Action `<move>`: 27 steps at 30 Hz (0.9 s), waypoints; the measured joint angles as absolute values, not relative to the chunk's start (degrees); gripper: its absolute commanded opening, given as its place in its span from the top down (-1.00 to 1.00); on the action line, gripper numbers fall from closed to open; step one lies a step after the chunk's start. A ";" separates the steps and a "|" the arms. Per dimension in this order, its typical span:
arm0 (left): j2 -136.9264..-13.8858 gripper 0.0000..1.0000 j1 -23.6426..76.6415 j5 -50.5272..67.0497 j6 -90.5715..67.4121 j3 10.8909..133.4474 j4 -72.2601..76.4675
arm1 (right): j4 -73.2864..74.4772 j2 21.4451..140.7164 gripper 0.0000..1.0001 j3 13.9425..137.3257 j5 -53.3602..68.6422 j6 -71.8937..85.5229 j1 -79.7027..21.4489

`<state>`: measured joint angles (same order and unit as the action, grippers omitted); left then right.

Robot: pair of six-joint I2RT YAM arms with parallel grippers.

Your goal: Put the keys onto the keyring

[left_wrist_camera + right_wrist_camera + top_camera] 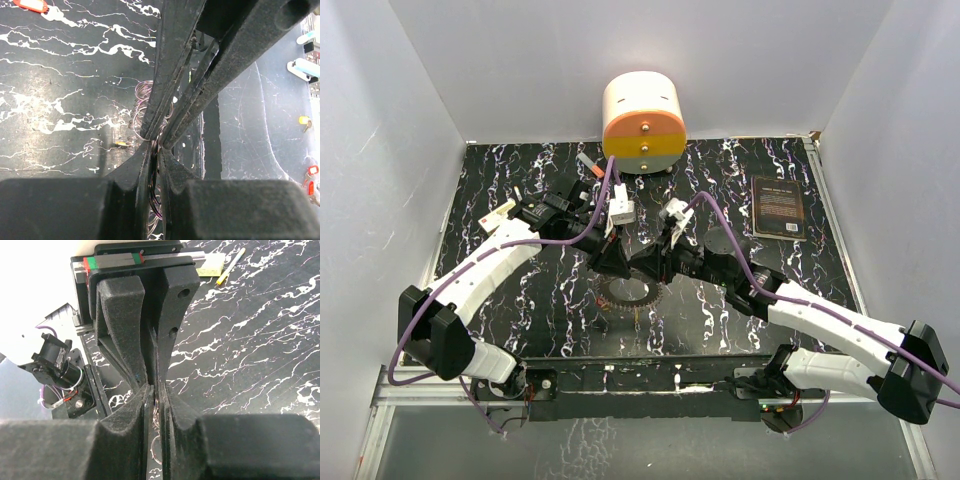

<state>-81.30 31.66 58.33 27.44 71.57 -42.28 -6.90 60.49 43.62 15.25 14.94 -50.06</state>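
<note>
Inspection of the centre of the top view: my two grippers meet tip to tip over the black marbled table (560, 315), and the keyring (645, 300) lies directly under and between them. My left gripper (159, 150) stands narrow, its pads pinched on thin wire coils of the keyring, which run down through the gap at lower centre of the left wrist view. My right gripper (156, 390) is likewise narrow, with a sliver of silver wire showing between its pads at lower centre of the right wrist view. I judge this a pinch on the same ring from the opposite side. Whether the ring's lower edge touches the table I cannot tell. A red and a yellow key show at the ring's edge. A yellow key (303, 121) and red keys (311, 175) lie at the right edge of the left wrist view, well apart from the ring. Assessment of handling: the ring appears light and made of thin springy wire, stiff along the loop yet ready to twist or slide out of a flat pinch, and smooth enough to slip on my pads. It wants holding on the rim either side of one coil, so that the coil can be spread. The keys look tiny, flat and light; each is best taken by its metal blade, leaving the hole end free.
</note>
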 measured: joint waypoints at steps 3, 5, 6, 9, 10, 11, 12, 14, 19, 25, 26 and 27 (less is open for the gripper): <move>-81.30 1.00 31.68 58.35 27.46 71.66 -42.33 | -7.14 60.49 0.74 43.62 15.33 15.03 -49.89; -81.30 1.00 31.68 58.35 27.46 71.68 -42.37 | -7.14 60.49 0.62 43.62 15.40 15.07 -49.78; -81.30 1.00 31.68 58.37 27.46 71.70 -42.37 | -7.14 60.49 0.52 43.62 15.42 15.07 -49.76; -81.30 1.00 31.68 58.52 27.46 71.79 -42.37 | -7.07 60.49 0.43 43.59 15.70 15.27 -49.76; -81.30 1.00 31.68 58.63 27.46 71.92 -42.37 | -7.07 60.51 0.44 43.57 15.90 15.20 -49.76; -81.30 1.00 31.68 58.74 27.46 72.12 -42.35 | -7.09 60.53 0.45 43.48 16.10 15.22 -49.76; -81.30 1.00 31.68 58.74 27.49 72.27 -42.37 | -7.14 60.58 0.48 43.35 16.16 15.25 -49.76; -81.30 1.00 31.68 58.67 27.53 72.38 -42.48 | -7.16 60.73 0.61 43.33 16.45 15.31 -49.71; -81.30 1.00 31.68 58.35 27.86 72.38 -42.50 | -7.31 60.82 0.80 43.31 16.88 15.42 -49.69; -81.30 1.00 31.66 58.22 27.92 72.38 -42.39 | -7.31 60.75 0.84 43.27 16.67 15.55 -49.67; -81.30 1.00 31.66 58.22 27.92 72.38 -42.30 | -7.31 60.69 0.84 43.22 16.58 15.55 -49.65; -81.30 1.00 31.66 58.22 27.90 72.38 -42.19 | -7.42 60.53 0.84 43.05 16.43 15.55 -49.65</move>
<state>-81.30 31.66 58.22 27.90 72.38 -42.19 -7.42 60.53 43.05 16.43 15.55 -49.65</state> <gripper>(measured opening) 0.072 0.098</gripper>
